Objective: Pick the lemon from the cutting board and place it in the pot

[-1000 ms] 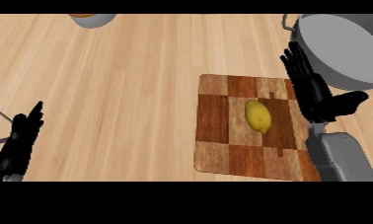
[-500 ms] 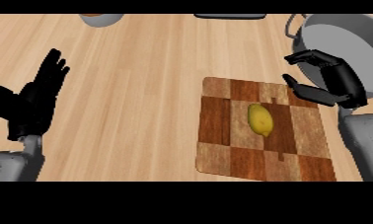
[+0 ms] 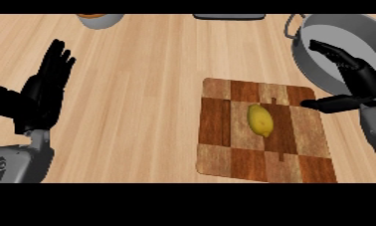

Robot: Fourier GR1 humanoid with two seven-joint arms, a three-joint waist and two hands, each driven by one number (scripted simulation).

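Lemon sits untouched near the centre of the checkered cutting board, long axis roughly away from the robot. Pick not yet started.

Right hand hangs over the board's right edge, just in front of the pot. Fingers spread and lightly curved, thumb pointing in toward the lemon, holding nothing. Clear gap between thumb tip and fruit.

Left hand is at the view's left over bare desk, fingers straight and up, empty, resting. Well apart from the board.

Risks, my read:
- Lemon is rounded and can roll. If the thumb or fingers touch one side first, it may skid along the board instead of seating in the palm.
- Pot is right behind the hand. A low lift path could clip the rim or its handle.
- A nudge on the board edge could shift it and change the lemon's position.

Count: one lemon, one cutting board, one pot, two hands. At the far edge, one bowl with something orange in it, and one dark flat object, only partly in view, can't identify.
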